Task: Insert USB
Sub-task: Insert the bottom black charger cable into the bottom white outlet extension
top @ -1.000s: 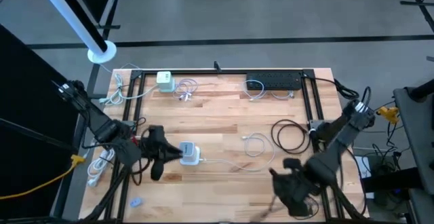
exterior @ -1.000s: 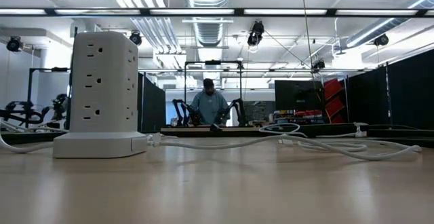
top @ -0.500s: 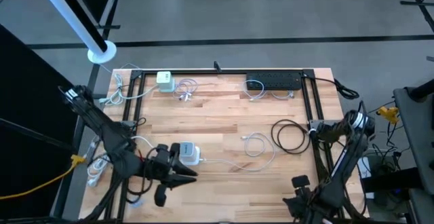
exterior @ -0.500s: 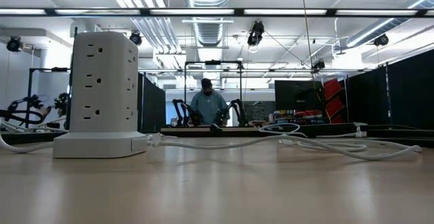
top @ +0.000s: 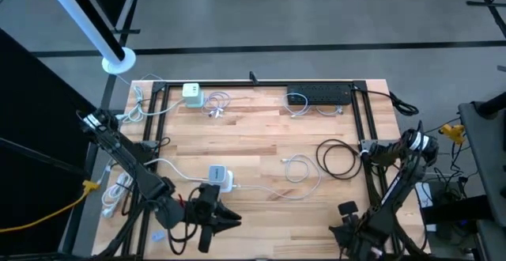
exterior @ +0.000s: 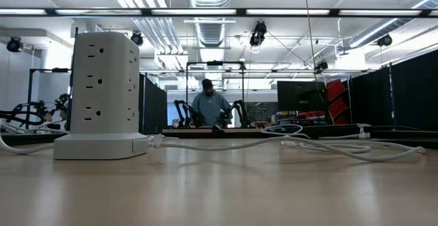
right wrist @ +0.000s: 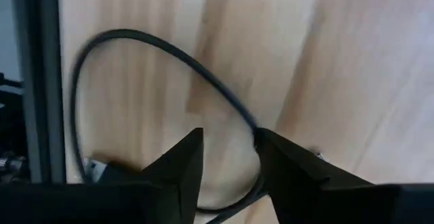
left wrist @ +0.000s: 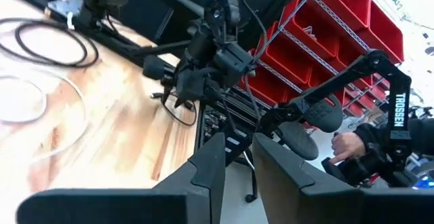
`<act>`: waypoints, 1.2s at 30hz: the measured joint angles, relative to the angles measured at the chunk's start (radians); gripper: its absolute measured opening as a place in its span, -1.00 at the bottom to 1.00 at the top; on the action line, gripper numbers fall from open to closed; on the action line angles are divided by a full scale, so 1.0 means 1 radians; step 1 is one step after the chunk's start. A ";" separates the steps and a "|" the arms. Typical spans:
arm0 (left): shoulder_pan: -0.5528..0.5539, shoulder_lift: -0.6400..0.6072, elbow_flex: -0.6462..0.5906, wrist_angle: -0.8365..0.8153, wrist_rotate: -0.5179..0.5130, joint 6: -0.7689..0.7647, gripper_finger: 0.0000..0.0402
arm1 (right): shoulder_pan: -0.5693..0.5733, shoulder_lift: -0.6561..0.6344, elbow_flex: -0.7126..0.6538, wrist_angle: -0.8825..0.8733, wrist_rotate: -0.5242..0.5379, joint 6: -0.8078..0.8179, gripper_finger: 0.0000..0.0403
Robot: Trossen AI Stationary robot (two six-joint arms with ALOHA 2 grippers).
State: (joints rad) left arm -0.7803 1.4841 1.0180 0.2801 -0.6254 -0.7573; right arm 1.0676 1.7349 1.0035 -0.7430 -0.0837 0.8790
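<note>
Worktop (top: 261,130): pale wood planks, smooth and matt, framed by a dark metal rail; everything below is placed from the white charger block
Left arm: dark, jointed, lying along the worktop's left edge and ending just in front of the charger block, seemingly pulled clear of it rather than working on it
Right arm: dark, folded at the worktop's right front corner, well to the right of the charger block, reaching low over the wood with its gripper closing
Black keyboard: long, flat, hard plastic, at the back edge, far behind and right of the charger block
Black cable coil (top: 338,159): round loops of rubbery cord, well right of the charger block, near the right arm
Left gripper (top: 212,219): just in front of the charger block; jaws narrow with a slim gap, nothing between them
Right gripper (top: 348,233): far right of the charger block; jaws slightly apart, empty, black cord lying beneath them
White USB cable (top: 296,170): thin, glossy, limp loop just right of the charger block, free on the wood
White charger block (top: 219,177): small, boxy, smooth plastic, a white lead running from it; whether the USB plug sits in it cannot be told
</note>
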 joint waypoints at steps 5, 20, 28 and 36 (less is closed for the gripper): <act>0.009 -0.045 0.000 -0.001 -0.016 0.149 -0.68 | -0.045 -0.001 -0.015 -0.004 -0.032 -0.008 -0.75; 0.097 -0.294 0.000 -0.070 -0.049 0.841 -0.68 | -0.395 -0.138 0.164 -0.100 0.109 -0.116 -1.00; 0.186 -0.373 0.000 -0.288 -0.049 0.832 -0.68 | -0.424 -0.202 0.209 -0.184 0.035 -0.178 -0.99; 0.203 -0.386 0.000 -0.371 -0.044 0.792 -0.68 | -0.318 -0.149 0.075 -0.072 -0.116 0.032 -0.55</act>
State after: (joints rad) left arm -0.5777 1.0981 1.0180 -0.0911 -0.6692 0.0346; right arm 0.7501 1.5860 1.0780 -0.8150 -0.2000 0.9110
